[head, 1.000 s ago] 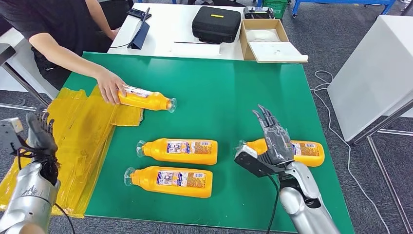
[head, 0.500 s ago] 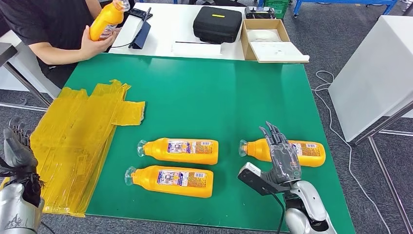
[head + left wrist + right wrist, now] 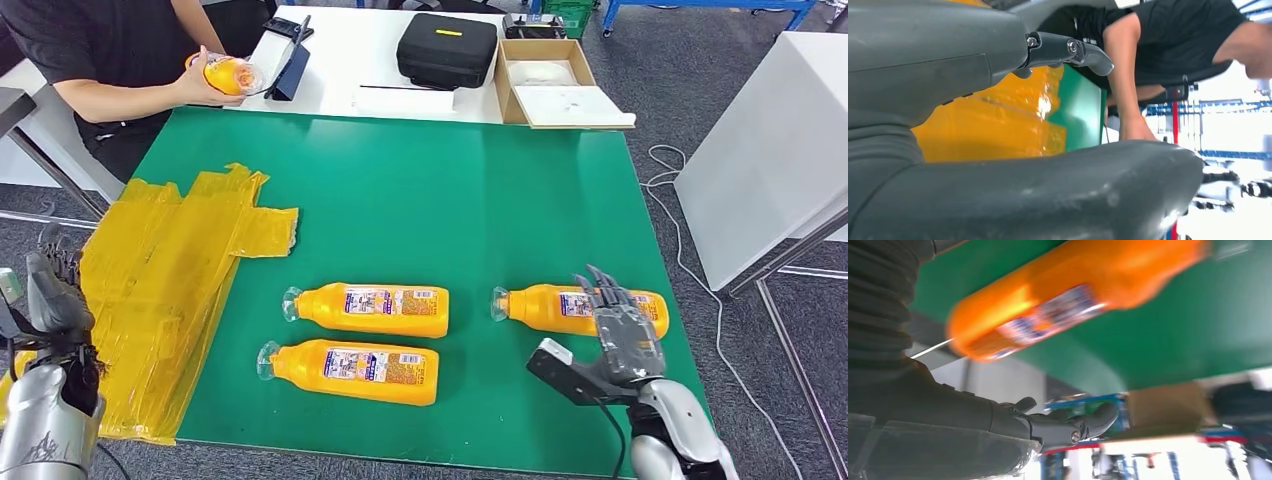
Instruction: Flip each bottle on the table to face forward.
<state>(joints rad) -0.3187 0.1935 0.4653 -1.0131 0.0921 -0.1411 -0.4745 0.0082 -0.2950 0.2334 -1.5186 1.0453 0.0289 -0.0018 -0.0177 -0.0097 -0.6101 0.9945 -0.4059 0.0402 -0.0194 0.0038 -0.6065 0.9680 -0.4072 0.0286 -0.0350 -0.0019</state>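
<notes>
Three orange bottles lying flat on the green table (image 3: 420, 190), labels up, caps toward frame left: one at centre (image 3: 370, 309), one just below it (image 3: 352, 371), one at lower right (image 3: 560, 309). A fourth orange bottle (image 3: 226, 75) held off the table at upper left in a person's hand (image 3: 197, 88). One right hand (image 3: 622, 331) at lower right, fingers spread and empty, over the far end of the lower-right bottle; contact impossible to tell. One left hand (image 3: 52, 298) at the lower left edge, raised beside the crumpled yellow plastic sheet (image 3: 160, 280), fingers apart, holding nothing. Upper centre, on one white table (image 3: 350, 50): one black case (image 3: 446, 46) and one open cardboard box (image 3: 548, 82).
</notes>
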